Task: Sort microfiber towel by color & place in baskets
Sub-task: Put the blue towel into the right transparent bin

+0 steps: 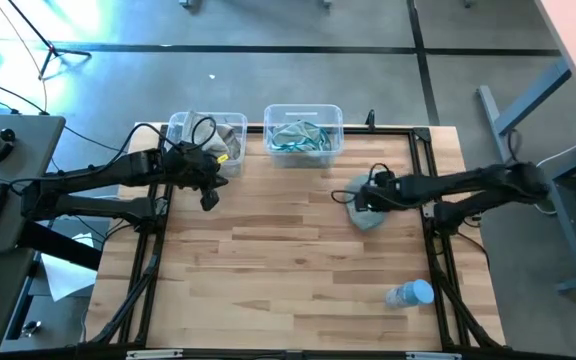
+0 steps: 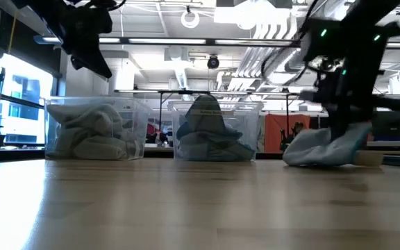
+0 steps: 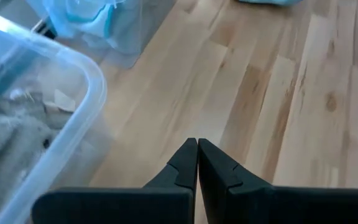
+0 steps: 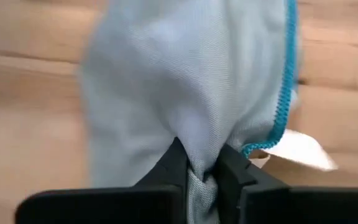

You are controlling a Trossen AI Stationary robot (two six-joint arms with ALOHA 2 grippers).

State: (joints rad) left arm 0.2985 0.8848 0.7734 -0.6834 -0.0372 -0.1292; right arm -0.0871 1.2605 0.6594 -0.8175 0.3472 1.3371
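Note:
A pale blue towel (image 1: 369, 214) with a teal hem lies near the table's right side; in the low view the towel (image 2: 323, 149) rests on the wood. My right gripper (image 1: 362, 200) is down on it, shut on its cloth (image 4: 191, 93). My left gripper (image 1: 209, 200) hovers shut above the table, just near of the left basket (image 1: 206, 135), which holds grey-beige towels (image 2: 92, 135). The right basket (image 1: 303, 130) holds blue-teal towels (image 2: 210, 135). In the left wrist view the shut gripper (image 3: 197, 158) shows beside the left basket's corner (image 3: 86, 93). My right gripper pinches a gathered fold of the pale blue towel (image 4: 199, 163) between its two fingers, coming from above and slanting from the table's right. The cloth bunches up at the fingers, near the teal hem (image 4: 284, 81). The towel's lower part (image 2: 304, 158) lies on the table.
A small bluish plastic bottle (image 1: 409, 293) lies near the table's near right corner. Both baskets stand along the far edge. Bare wood (image 1: 288, 260) spreads over the middle and near part of the table. A black frame runs round the table's edges.

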